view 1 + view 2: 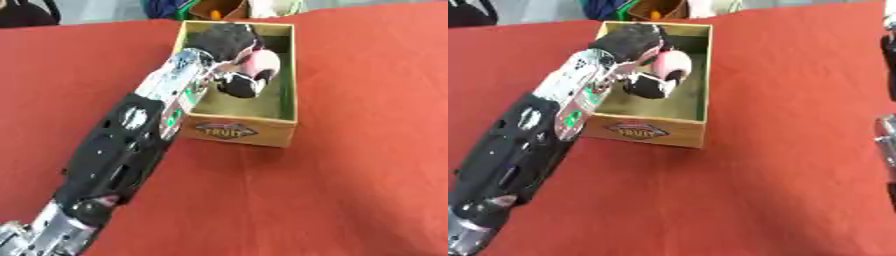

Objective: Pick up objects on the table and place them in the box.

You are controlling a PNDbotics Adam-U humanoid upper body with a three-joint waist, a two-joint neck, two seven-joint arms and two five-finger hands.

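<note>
**Two head eyes, one downward look at the box**

Both views come from the robot's head, set side by side and tilted steeply down onto the red table (pixel 350 190), facing away from the robot toward 12 o'clock. They stand close over the work: the left arm (pixel 131 145) fills the 7 o'clock corner and runs up toward the box (pixel 241 131).

The left eye view holds the box just above centre, at about 12 o'clock. The right eye view shows the same box (pixel 645 131) shifted toward 11 o'clock, and takes in part of the right arm (pixel 888 135) at its 3 o'clock edge, which the left eye view misses.

Both share the box, the arm, the cloth and a strip of clutter at the far edge.
</note>
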